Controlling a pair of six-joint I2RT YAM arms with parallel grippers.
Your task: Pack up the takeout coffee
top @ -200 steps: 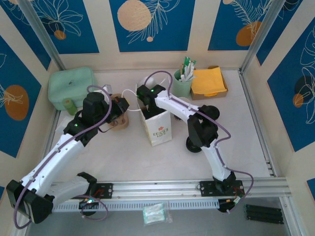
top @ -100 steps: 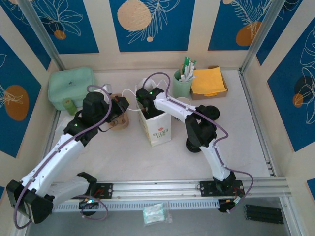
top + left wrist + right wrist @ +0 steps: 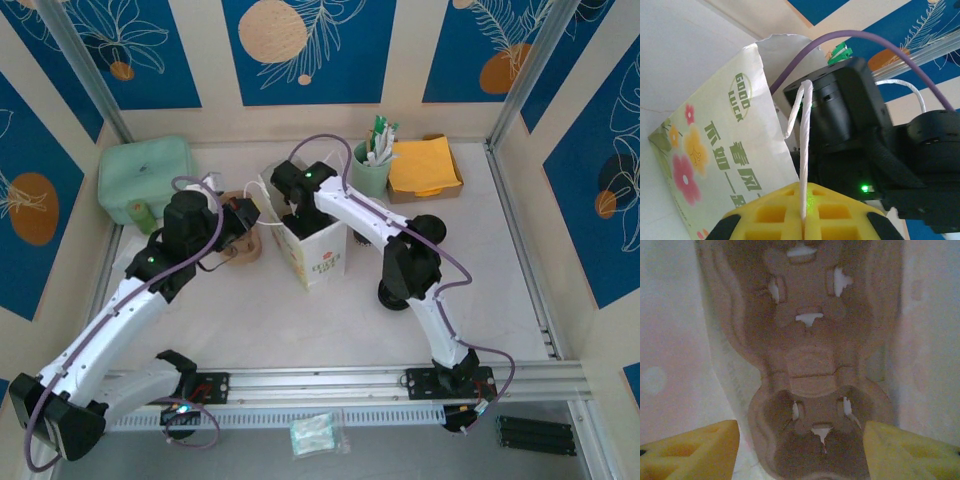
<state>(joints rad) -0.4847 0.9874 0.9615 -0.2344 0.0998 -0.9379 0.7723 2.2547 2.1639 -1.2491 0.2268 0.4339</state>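
Observation:
A white paper bag [image 3: 318, 252] printed with flowers stands mid-table, also shown in the left wrist view [image 3: 715, 150]. My left gripper [image 3: 803, 222] is shut on the bag's white string handle [image 3: 805, 150], holding it up from the bag's left side [image 3: 243, 213]. My right gripper [image 3: 800, 455] reaches down into the bag's mouth, its yellow fingertips [image 3: 695, 450] wide apart and holding nothing. Below it, a brown pulp cup carrier [image 3: 807, 365] with two wells lies on the bag's floor. Another brown pulp cup carrier lies just left of the bag, partly under my left gripper.
A mint-green box [image 3: 145, 172] sits at the back left with a small green item [image 3: 140, 213] in front of it. A green cup of utensils [image 3: 370, 170] and a tray of yellow napkins [image 3: 425, 165] stand at the back right. A black lid [image 3: 428, 226] lies right of the bag.
The right gripper's fingers have spread inside the bag, and its wrist has shifted slightly back and left. The bag's top has leaned a little to the left. The left gripper holds still.

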